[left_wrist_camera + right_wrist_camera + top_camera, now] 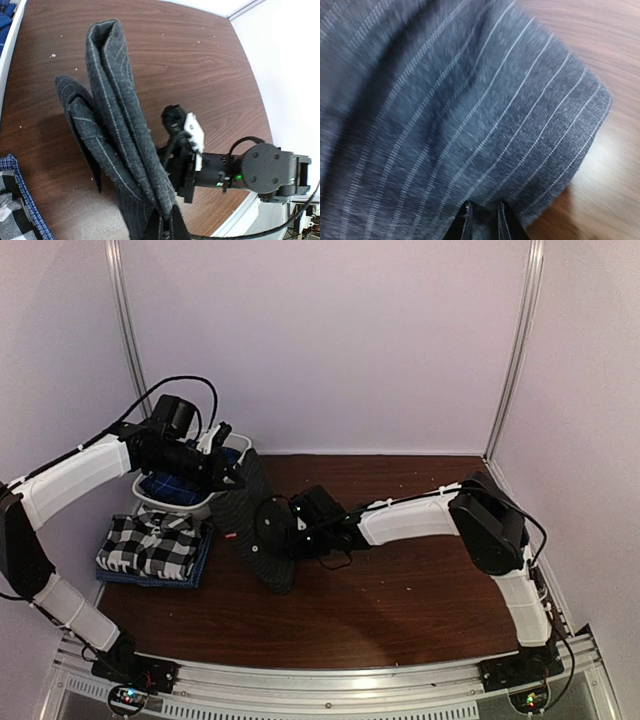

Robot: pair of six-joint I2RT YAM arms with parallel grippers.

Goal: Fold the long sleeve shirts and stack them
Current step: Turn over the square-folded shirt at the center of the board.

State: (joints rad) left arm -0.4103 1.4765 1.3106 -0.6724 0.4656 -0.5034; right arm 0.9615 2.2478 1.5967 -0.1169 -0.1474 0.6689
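The dark charcoal pinstriped shirt (250, 508), folded into a thick bundle, hangs on edge between my two grippers above the table's left-middle. My left gripper (232, 472) is shut on its far upper end; in the left wrist view the folded layers (110, 100) run up from the pinched jaws of the left gripper (172, 212). My right gripper (268, 530) grips the near side, and its fingers (465, 220) stand close together with the striped cloth (470, 100) between them. The black-and-white checked shirt (152, 543) lies folded on a blue cloth (150, 580) at the left.
A white basket (225, 502) holding blue cloth (168, 485) sits at the back left, just behind the folded stack. The brown wooden table (420, 590) is enclosed by white walls with metal posts. The right arm (240, 172) stretches across the table's middle.
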